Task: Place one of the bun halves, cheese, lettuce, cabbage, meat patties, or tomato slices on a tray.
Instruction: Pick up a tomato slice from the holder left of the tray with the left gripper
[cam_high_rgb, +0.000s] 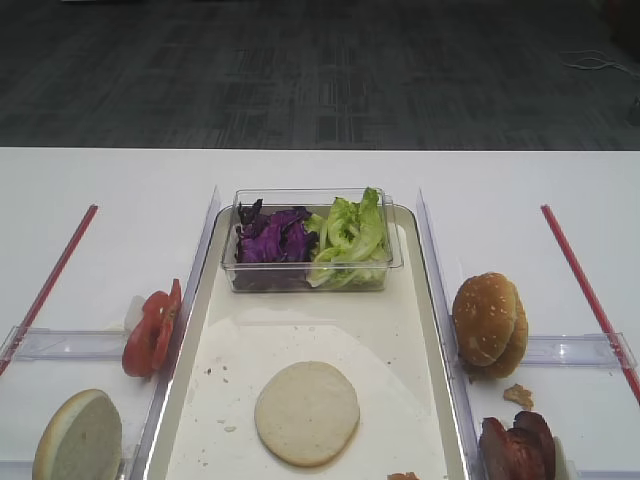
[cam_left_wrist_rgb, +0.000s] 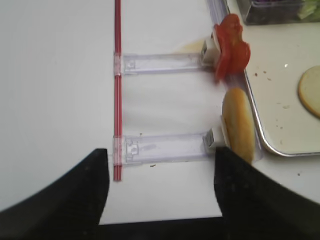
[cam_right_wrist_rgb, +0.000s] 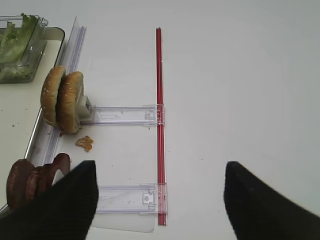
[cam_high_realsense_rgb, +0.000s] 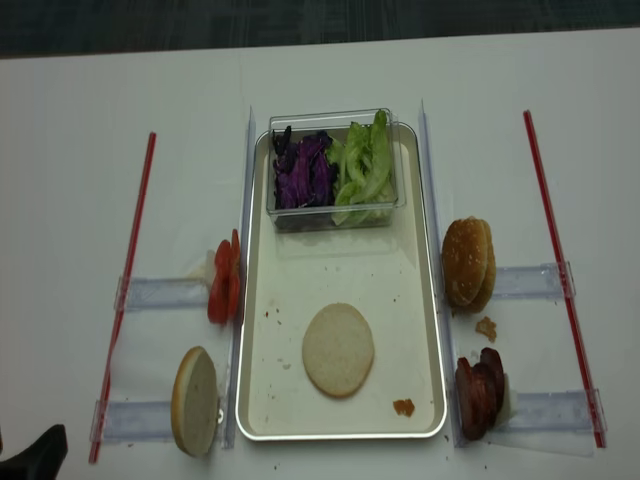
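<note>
A: From the high view, what's on the tray?
B: A pale cream bun half lies flat near its front edge. At the tray's far end a clear tub holds purple cabbage and ruffled green lettuce.

A: And the right wrist view?
B: Right of the tray, two sesame bun halves stand on edge in a clear holder; dark meat patties stand nearer. The right fingers are spread apart, holding nothing.

A: Left wrist?
B: Left of the tray, red tomato slices and another pale bun stand upright. The left fingers are apart over the white counter, empty.
</note>
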